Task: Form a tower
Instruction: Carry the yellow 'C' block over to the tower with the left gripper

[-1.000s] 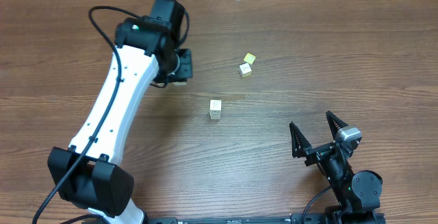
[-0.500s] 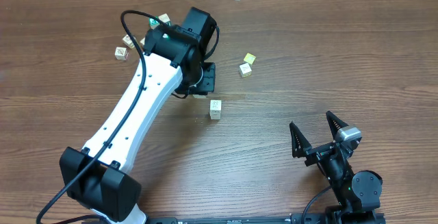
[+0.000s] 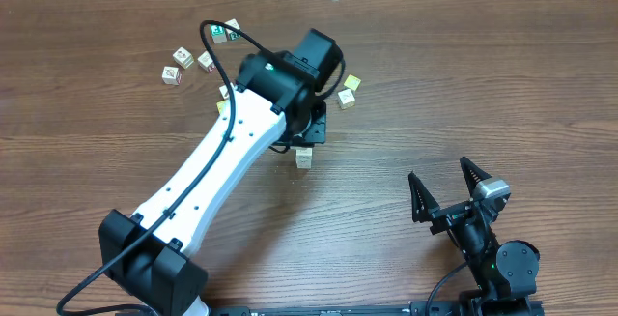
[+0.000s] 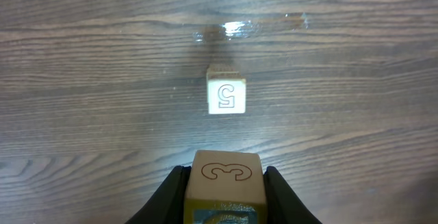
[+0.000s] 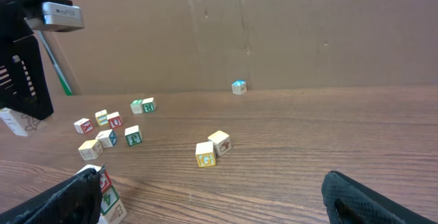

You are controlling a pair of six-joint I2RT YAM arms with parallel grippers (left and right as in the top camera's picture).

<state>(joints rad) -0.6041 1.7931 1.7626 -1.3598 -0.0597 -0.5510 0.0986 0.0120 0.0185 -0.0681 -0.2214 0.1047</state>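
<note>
Swung right to hover just short of the low mid-surface tower, left jaws clamping a 3-marked cube, right jaws splayed wide. Barely begun; stacking this and the loose cubes remains.

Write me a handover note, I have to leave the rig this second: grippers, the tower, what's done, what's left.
Left gripper: shut on a cube marked 3, held just short of the tower.
Right gripper: open, empty, parked at the near right.
Tower: top face reads 5; from the right wrist view it looks at least two cubes high.
Done: base stacked, next cube picked up.
Left: bring the 3 cube over the top, set it square, release; then fetch more from the loose cubes far left or the pair beyond the tower.
</note>
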